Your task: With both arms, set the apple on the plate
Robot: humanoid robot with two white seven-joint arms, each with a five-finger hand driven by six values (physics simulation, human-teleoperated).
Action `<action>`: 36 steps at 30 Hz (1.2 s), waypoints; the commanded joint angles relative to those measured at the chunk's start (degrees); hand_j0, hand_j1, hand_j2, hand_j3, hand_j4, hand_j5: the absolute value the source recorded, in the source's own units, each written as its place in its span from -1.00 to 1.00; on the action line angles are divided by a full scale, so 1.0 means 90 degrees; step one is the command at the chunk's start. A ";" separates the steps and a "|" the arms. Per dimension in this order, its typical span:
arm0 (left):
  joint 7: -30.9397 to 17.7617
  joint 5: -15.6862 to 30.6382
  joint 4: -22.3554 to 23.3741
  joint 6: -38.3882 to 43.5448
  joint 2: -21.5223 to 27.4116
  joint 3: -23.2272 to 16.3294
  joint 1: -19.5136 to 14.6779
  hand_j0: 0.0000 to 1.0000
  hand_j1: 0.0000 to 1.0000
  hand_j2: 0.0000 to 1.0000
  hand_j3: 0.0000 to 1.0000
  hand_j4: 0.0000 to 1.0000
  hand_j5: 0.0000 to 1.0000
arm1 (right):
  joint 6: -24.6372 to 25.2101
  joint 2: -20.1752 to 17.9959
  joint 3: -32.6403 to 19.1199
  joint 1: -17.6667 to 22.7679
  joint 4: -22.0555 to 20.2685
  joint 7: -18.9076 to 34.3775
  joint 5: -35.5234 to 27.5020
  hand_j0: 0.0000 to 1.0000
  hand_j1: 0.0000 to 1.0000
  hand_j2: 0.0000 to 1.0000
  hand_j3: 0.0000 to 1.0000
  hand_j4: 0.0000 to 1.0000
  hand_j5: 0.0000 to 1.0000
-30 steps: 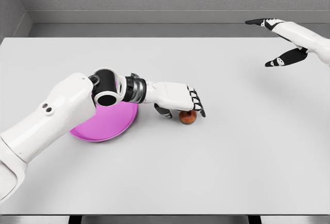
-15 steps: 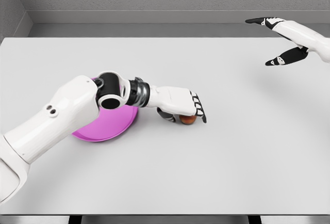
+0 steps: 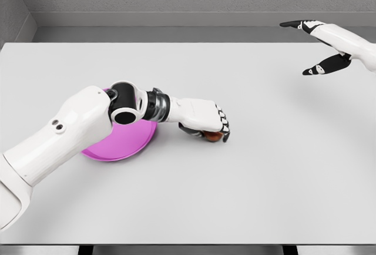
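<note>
The red-brown apple (image 3: 212, 137) lies on the white table, mostly hidden under my left hand (image 3: 207, 127). That hand covers it from above with its fingers curled down around it and the thumb tucked in at the left. The magenta plate (image 3: 120, 142) lies just left of the apple, partly hidden by my left forearm and elbow. My right hand (image 3: 312, 48) hovers far off at the upper right, its fingers spread and holding nothing.
The white table (image 3: 247, 196) stops short of a grey back wall, with a grey side wall at the left. Its front edge runs along the bottom of the view.
My left hand has sunk onto the apple and its fingers have curled in around it. The right arm has not moved.
</note>
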 commanded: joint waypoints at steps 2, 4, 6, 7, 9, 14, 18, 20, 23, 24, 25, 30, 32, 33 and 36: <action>0.0001 0.0050 -0.0012 0.0011 0.0013 0.0020 0.0000 -0.05 -0.05 -0.05 -0.05 -0.05 -0.05 | 0.0019 -0.0009 -0.0003 0.0000 -0.0013 -0.0003 -0.0049 1.00 1.00 1.00 1.00 1.00 1.00; 0.0001 0.0069 -0.0012 0.0011 0.0033 0.0030 -0.0049 -0.09 -0.09 -0.09 -0.09 -0.09 -0.09 | 0.0019 -0.0009 -0.0003 0.0000 -0.0003 -0.0003 -0.0049 1.00 1.00 1.00 1.00 1.00 1.00; 0.0011 0.0196 -0.0022 0.0011 0.0160 0.0088 -0.0098 -0.18 -0.18 -0.18 -0.18 -0.18 -0.18 | 0.0019 -0.0009 -0.0003 0.0000 -0.0013 -0.0003 -0.0049 1.00 1.00 1.00 1.00 1.00 1.00; 0.0011 0.0284 -0.0041 0.0011 0.0257 0.0108 -0.0156 -0.22 -0.22 -0.22 -0.22 -0.22 -0.22 | 0.0019 -0.0009 -0.0003 0.0000 -0.0013 -0.0003 -0.0049 1.00 1.00 1.00 1.00 1.00 1.00; 0.0040 0.0547 -0.0061 0.0011 0.0550 0.0381 -0.0225 -0.28 -0.28 -0.28 -0.28 -0.28 -0.28 | 0.0019 -0.0057 -0.0003 0.0000 -0.0003 -0.0003 -0.0049 1.00 1.00 1.00 1.00 1.00 1.00; 0.0040 0.1104 -0.0061 0.0011 0.1790 0.0967 -0.0185 -0.29 -0.29 -0.29 -0.29 -0.29 -0.29 | 0.0019 -0.0067 -0.0003 -0.0020 -0.0013 -0.0003 -0.0049 1.00 1.00 1.00 1.00 1.00 1.00; 0.0040 0.1124 -0.0061 0.0011 0.2259 0.0967 -0.0039 -0.28 -0.28 -0.28 -0.28 -0.28 -0.28 | 0.0019 -0.0067 -0.0003 -0.0020 -0.0013 -0.0003 -0.0049 1.00 1.00 1.00 1.00 1.00 1.00; 0.0040 0.1124 -0.0051 0.0011 0.2308 0.0977 -0.0029 -0.27 -0.27 -0.27 -0.27 -0.27 -0.27 | 0.0019 -0.0067 -0.0003 -0.0020 -0.0013 -0.0003 -0.0049 1.00 1.00 1.00 1.00 1.00 1.00; 0.0040 0.1124 -0.0041 0.0011 0.2308 0.0977 0.0059 -0.19 -0.19 -0.19 -0.19 -0.19 -0.19 | 0.0019 -0.0067 -0.0003 0.0000 -0.0003 -0.0003 -0.0049 1.00 1.00 1.00 1.00 1.00 1.00; 0.0050 0.1163 -0.0031 0.0011 0.2308 0.0967 0.0059 -0.07 -0.07 -0.07 -0.07 -0.07 -0.07 | 0.0019 -0.0067 -0.0003 0.0000 -0.0013 -0.0003 -0.0049 1.00 1.00 1.00 1.00 1.00 1.00; 0.0050 0.1358 -0.0012 0.0011 0.2308 0.0977 0.0068 0.26 0.26 0.26 0.26 0.26 0.26 | 0.0019 -0.0067 -0.0003 0.0010 -0.0013 -0.0003 -0.0049 1.00 1.00 1.00 1.00 1.00 1.00; 0.0050 0.1720 -0.0012 0.0011 0.2347 0.0967 0.0068 1.00 1.00 1.00 1.00 1.00 1.00 | 0.0019 -0.0096 -0.0003 0.0010 -0.0013 -0.0003 -0.0049 1.00 1.00 1.00 1.00 1.00 1.00; 0.0060 0.1749 -0.0002 0.0011 0.2347 0.0967 0.0068 1.00 1.00 1.00 1.00 1.00 1.00 | 0.0019 -0.0096 0.0007 0.0020 -0.0013 -0.0003 -0.0049 1.00 1.00 1.00 1.00 1.00 1.00; 0.0060 0.1769 -0.0002 0.0011 0.2347 0.0967 0.0068 1.00 1.00 1.00 1.00 1.00 1.00 | 0.0019 -0.0096 0.0085 0.0010 -0.0013 -0.0003 -0.0049 1.00 1.00 1.00 1.00 1.00 1.00; 0.0070 0.2237 0.0027 0.0011 0.2503 0.0987 0.0039 1.00 1.00 1.00 1.00 1.00 1.00 | 0.0019 -0.0096 0.0085 0.0010 -0.0023 -0.0003 -0.0049 1.00 1.00 1.00 1.00 1.00 1.00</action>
